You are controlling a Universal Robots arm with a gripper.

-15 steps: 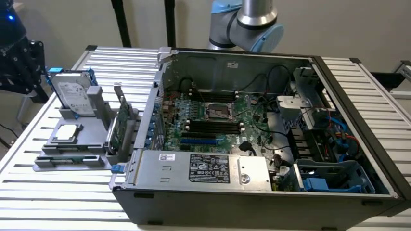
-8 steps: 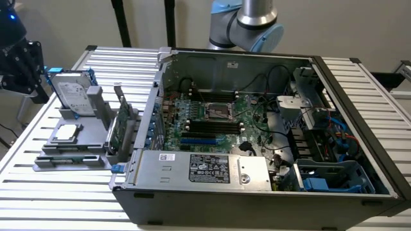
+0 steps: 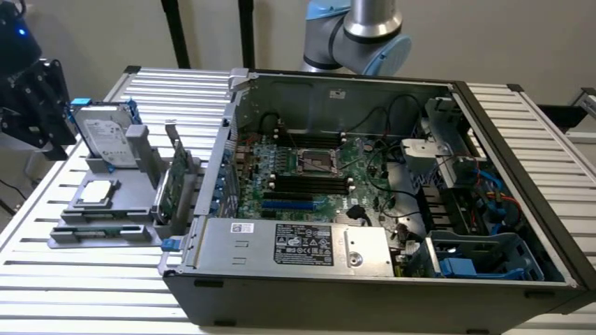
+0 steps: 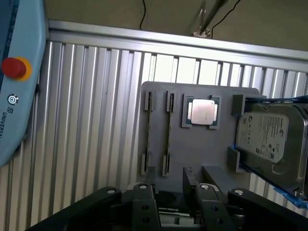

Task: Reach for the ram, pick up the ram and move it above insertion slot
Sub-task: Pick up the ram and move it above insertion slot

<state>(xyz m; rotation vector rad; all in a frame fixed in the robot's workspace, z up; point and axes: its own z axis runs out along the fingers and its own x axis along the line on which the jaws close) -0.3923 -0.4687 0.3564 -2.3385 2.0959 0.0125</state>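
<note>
A green motherboard (image 3: 308,174) is seen inside the black case (image 3: 373,300); at its nine o'clock in the exterior view, a grey tray (image 3: 130,202) is carried by the silver ribbed table (image 3: 56,279); the gripper (image 4: 168,182) is black

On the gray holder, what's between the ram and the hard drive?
A processor chip in a square pocket, between the ram and the hard drive; the wrist view shows it.

The silver-and-blue robot arm (image 3: 359,31) is cut off by the exterior view's upper edge. A black device (image 3: 33,98) at the exterior view's left runs out of the picture; it is the gripper.

In the wrist view, the picture's edge cuts the black tool (image 4: 166,180), the silver hard drive (image 4: 269,139) and the pale blue pendant with a red button (image 4: 17,72). Thin dark strips (image 4: 150,130) in the grey holder (image 4: 202,144) show edge-on, too thin to tell colour or chips.
</note>
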